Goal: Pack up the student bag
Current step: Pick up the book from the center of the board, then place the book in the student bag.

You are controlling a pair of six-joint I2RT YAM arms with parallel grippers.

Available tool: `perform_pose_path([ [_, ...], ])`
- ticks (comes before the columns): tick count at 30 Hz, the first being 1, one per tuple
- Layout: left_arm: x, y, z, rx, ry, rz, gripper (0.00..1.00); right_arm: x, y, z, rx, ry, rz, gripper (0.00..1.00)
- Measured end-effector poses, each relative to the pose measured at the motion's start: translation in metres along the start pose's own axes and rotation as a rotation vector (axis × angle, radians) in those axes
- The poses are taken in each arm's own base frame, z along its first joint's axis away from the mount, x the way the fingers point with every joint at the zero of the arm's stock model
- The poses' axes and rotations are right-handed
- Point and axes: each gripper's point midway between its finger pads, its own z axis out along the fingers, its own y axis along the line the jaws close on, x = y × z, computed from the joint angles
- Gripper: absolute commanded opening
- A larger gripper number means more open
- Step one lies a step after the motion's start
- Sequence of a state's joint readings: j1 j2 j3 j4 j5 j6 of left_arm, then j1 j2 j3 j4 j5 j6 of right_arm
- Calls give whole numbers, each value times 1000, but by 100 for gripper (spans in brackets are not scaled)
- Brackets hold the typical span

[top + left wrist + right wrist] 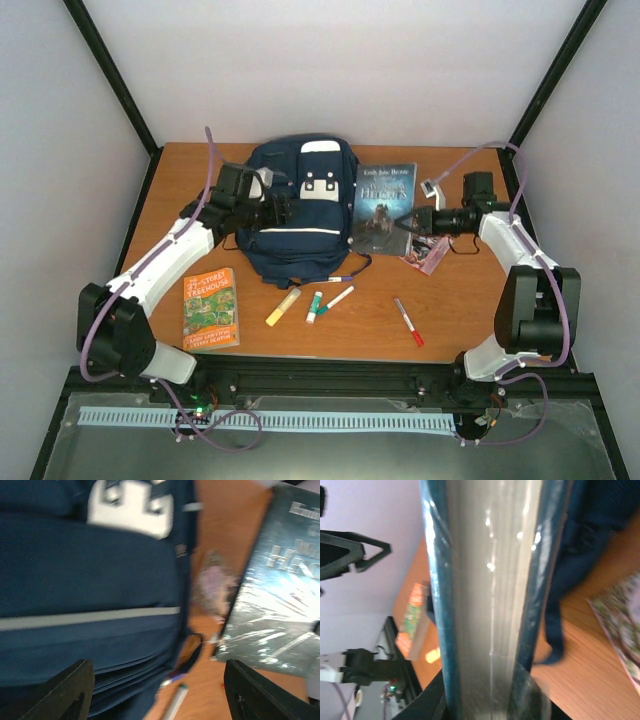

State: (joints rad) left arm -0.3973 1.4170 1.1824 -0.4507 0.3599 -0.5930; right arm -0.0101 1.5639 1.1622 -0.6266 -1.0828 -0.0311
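while right gripper (418,222) pinched dark book (384,203) at its 3 o'clock edge, likely to carry it toward student bag (300,215), left gripper (283,211) hovered over bag front, fingers (60,692) spread, holding nothing, perhaps ready to part opening. bag lay front-up at 12 o'clock of table (470,310); soft ribbed navy fabric, pale stripe, white patch. book: glossy, rigid slab; page block edge-on between jaws in right wrist view. pens (337,298), slim cylinders, and orange paperback (211,308) lay at 6 and 8 o'clock of bag.
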Motion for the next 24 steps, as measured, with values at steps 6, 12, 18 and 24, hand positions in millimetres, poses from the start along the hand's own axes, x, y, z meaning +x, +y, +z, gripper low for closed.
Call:
perform_pose_path([
  [6,36,74,15,-288,143,-32,66,45,-47,-1,133,41,64,3],
  [12,65,115,27,-435,284,3,61,39,-39,-5,131,17,-20,3],
  [18,72,110,33,-412,345,120,60,37,-37,-5,121,13,-43,3],
  [24,90,70,57,-357,407,380,54,37,-37,-6,124,11,-51,3],
])
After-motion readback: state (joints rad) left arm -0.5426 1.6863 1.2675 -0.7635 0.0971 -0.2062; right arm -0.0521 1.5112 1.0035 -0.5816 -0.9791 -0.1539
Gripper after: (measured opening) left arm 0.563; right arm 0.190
